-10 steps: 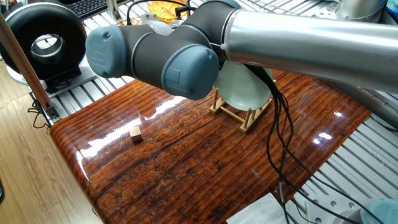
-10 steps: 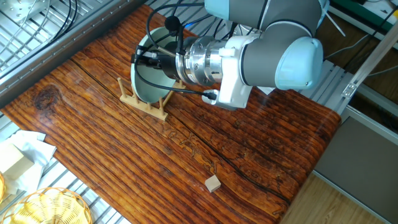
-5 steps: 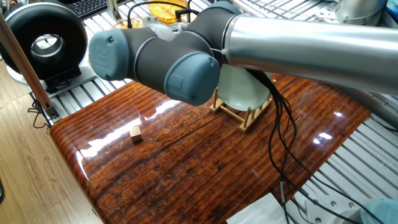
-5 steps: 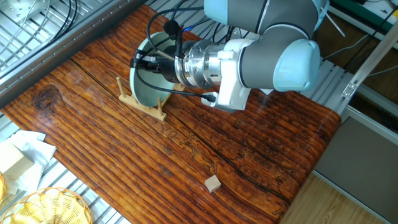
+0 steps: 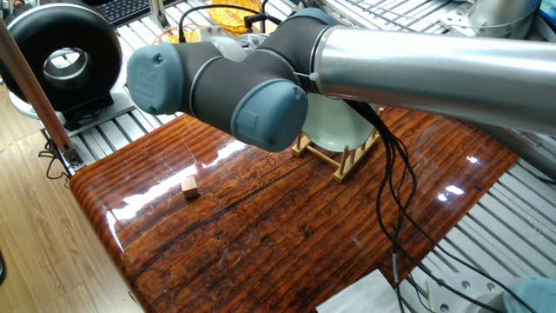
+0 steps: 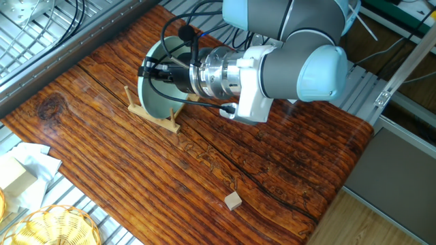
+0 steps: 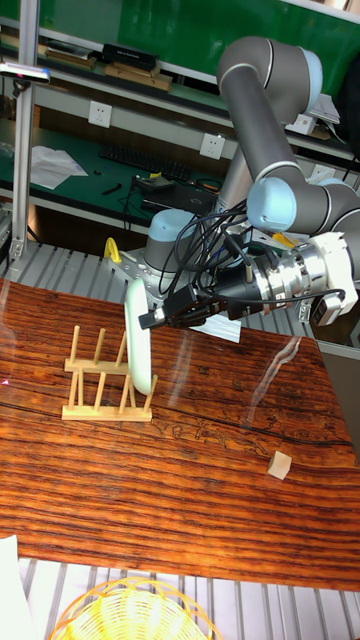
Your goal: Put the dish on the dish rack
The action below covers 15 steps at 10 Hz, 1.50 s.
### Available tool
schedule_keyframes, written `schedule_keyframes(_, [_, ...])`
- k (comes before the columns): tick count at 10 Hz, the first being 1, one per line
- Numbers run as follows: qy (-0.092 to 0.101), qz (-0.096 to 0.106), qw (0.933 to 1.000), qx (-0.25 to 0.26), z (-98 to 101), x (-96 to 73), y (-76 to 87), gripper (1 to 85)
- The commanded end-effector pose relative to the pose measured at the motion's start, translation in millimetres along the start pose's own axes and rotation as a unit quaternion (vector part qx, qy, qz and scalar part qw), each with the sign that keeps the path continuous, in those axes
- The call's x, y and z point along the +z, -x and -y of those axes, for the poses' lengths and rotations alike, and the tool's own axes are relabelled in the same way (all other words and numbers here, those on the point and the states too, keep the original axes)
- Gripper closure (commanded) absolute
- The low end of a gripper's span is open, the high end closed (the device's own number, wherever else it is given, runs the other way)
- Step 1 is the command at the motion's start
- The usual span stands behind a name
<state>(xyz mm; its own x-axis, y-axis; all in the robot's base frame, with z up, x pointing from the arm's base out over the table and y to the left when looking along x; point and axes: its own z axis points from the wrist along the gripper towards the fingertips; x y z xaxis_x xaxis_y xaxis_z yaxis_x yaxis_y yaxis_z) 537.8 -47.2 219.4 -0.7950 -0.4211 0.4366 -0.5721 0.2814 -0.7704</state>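
- The dish (image 7: 139, 335) stands on edge at one end of the rack (image 7: 104, 390), its lower rim down between the pegs and tilted a little.
- The gripper (image 7: 160, 316) reaches in sideways at the dish's upper part; its fingers (image 6: 151, 68) are at the rim, but whether they clamp it I cannot tell.
- The rack sits on the wooden worktop (image 6: 204, 163), its other slots free.
- A cube (image 6: 234, 200) lies well apart from the rack, near the worktop's edge.
- A basket (image 7: 135, 610) sits beyond the worktop's near edge in the tall view.
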Motion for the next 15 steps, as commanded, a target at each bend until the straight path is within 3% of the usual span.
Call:
schedule_keyframes(1, [0.007,-0.005,1.0,0.0,-3.3,1.4,-2.6,84.7])
schedule_keyframes(4, [0.015,-0.001,0.9999,0.004,-7.0,1.3,-0.3,83.7])
schedule_keyframes(8, [0.023,0.001,0.9997,0.005,-9.6,-0.2,0.3,74.0])
schedule_keyframes(15, [0.046,0.003,0.9989,0.003,-10.1,-10.1,-6.9,70.3])
